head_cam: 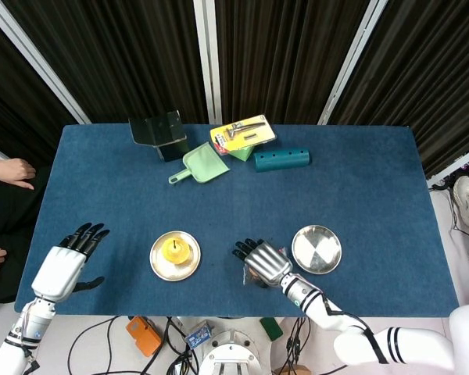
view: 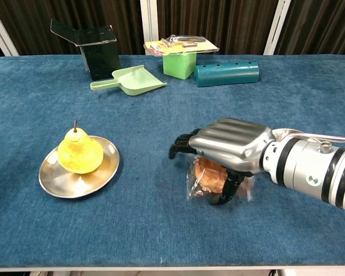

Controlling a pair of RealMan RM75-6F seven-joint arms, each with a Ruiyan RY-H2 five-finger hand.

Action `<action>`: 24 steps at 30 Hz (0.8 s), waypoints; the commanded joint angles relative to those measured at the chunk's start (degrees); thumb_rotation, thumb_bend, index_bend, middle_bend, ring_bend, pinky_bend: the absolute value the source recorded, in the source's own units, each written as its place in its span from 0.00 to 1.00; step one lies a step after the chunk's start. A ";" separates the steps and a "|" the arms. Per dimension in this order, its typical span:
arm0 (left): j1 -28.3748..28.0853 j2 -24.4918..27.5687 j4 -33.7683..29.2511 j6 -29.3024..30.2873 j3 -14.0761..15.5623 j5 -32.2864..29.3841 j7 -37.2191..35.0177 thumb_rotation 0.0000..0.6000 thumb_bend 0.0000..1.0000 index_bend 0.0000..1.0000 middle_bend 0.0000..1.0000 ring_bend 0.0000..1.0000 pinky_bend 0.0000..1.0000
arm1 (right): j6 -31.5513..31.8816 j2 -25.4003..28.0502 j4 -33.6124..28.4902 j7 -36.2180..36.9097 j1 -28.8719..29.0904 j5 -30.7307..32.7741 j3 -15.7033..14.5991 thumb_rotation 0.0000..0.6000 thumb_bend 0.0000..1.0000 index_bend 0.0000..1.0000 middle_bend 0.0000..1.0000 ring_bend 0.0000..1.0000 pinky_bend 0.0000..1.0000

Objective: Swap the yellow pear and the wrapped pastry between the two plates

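Note:
A yellow pear (head_cam: pixel 176 250) (view: pixel 79 154) stands upright on the left steel plate (head_cam: pixel 158 266) (view: pixel 57 184). The wrapped pastry (view: pixel 210 179) lies flat on the blue cloth between the two plates. My right hand (head_cam: pixel 264 261) (view: pixel 230 144) is down at the table, palm down over it and closing on it, fingers reaching past its left edge and the thumb at the wrapper's near side. The right plate (head_cam: pixel 316 250) is bare; in the chest view my right forearm hides it. My left hand (head_cam: pixel 62 267) is at the table's near left, well left of the pear, fingers spread and holding nothing.
At the back stand a black bin (head_cam: pixel 160 134), a green dustpan (head_cam: pixel 199 166), a teal cylinder (head_cam: pixel 281 159) and a yellow tool pack on a green box (head_cam: pixel 242 134). A person's hand (head_cam: pixel 12 168) shows at the left edge.

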 commanded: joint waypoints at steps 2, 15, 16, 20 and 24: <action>0.19 -0.19 0.09 -0.56 -0.50 -0.04 0.18 1.00 0.00 0.13 0.10 0.08 0.32 | 2.74 0.14 -0.02 -0.56 0.16 0.32 -0.91 1.00 0.36 0.54 0.46 0.52 0.72; 0.80 0.44 -0.29 -1.53 -2.40 -0.35 -0.62 1.00 0.00 0.13 0.10 0.08 0.32 | 13.38 7.30 -3.15 2.46 -2.34 -4.96 -0.76 1.00 0.38 0.65 0.55 0.62 0.82; 0.89 0.54 -0.28 -1.44 -2.48 -0.26 -0.73 1.00 0.00 0.13 0.10 0.08 0.32 | 14.41 8.55 -3.09 2.91 -3.00 -5.29 -0.98 1.00 0.38 0.64 0.55 0.62 0.82; 1.12 0.73 -0.02 -1.37 -2.90 -0.04 -1.32 1.00 0.00 0.13 0.10 0.08 0.32 | 16.84 12.93 -0.64 8.96 -5.90 -6.49 -2.67 1.00 0.38 0.57 0.55 0.60 0.81; 1.04 0.28 0.38 -2.29 -3.12 -0.13 -1.50 1.00 0.00 0.13 0.10 0.08 0.32 | 16.10 13.81 4.07 15.70 -7.05 -8.22 -4.67 1.00 0.38 0.42 0.48 0.49 0.78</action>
